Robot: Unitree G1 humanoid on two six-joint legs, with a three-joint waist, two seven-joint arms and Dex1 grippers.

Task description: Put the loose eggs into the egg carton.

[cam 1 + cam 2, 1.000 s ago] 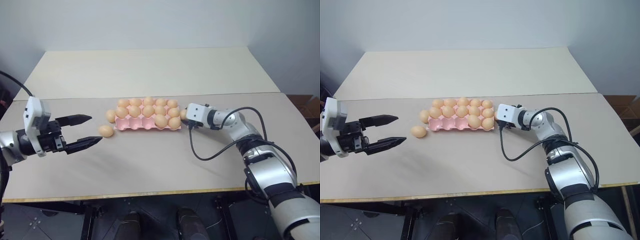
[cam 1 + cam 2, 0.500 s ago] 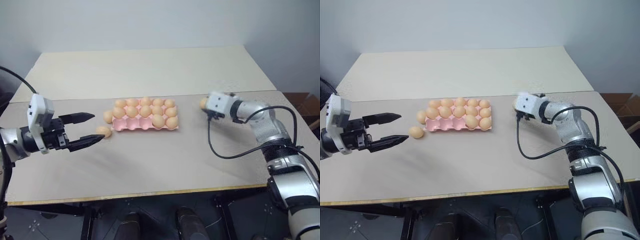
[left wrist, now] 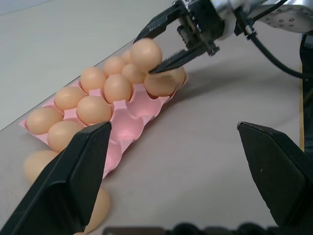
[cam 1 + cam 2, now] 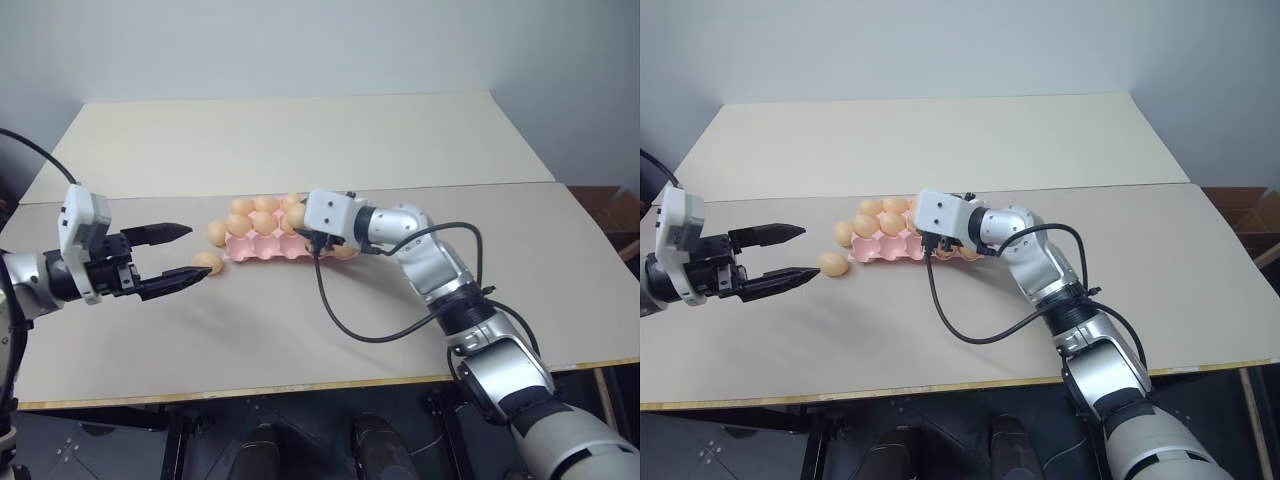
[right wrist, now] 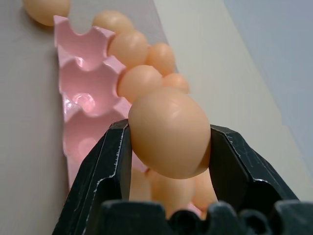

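On the beige table point(image 4: 300, 330), right gripper point(image 5: 168, 134) pinches an egg point(image 5: 168, 132) over the unlabelled carton point(image 3: 134, 110); left gripper point(image 4: 185, 255) spread.

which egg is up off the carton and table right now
The egg clamped between the right gripper fingers, held above the pink egg carton; the others sit in cups or on the table.

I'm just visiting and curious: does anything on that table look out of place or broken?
Nothing looks broken or spilled. Two eggs lie loose on the table: one near the open left tool, one against the pink egg carton at its end. The right tool holds another egg above the carton, whose near row has empty cups.
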